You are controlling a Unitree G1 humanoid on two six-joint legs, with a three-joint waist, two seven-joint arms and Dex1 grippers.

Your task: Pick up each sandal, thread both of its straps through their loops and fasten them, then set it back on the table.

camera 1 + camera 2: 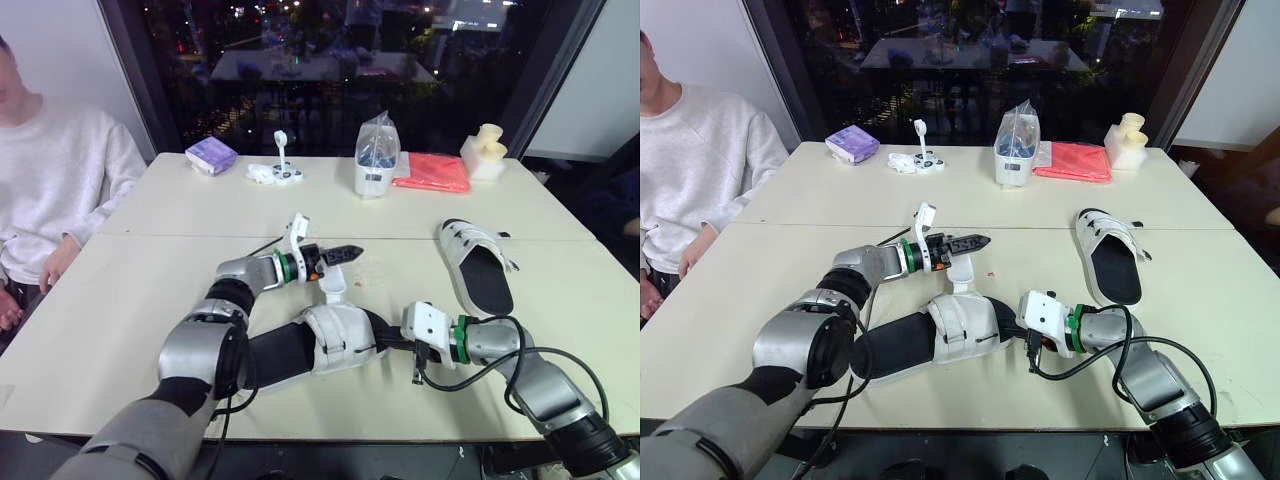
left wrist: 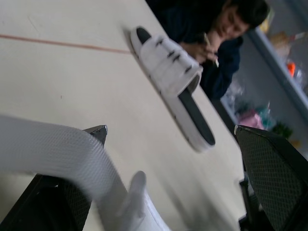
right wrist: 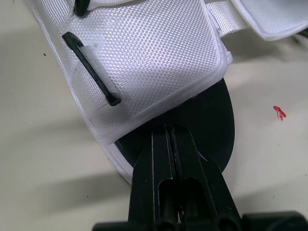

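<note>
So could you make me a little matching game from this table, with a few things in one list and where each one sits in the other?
Things:
1. near sandal
2. far sandal
3. purple pack
4. red cloth

Places:
A. far side, robot's right, beside a cream block
B. nearest the robot, between left gripper and right gripper
C. far side, robot's left
D. alone on the robot's right, no gripper at it

Pairs: 1-B, 2-D, 3-C, 4-A
</note>
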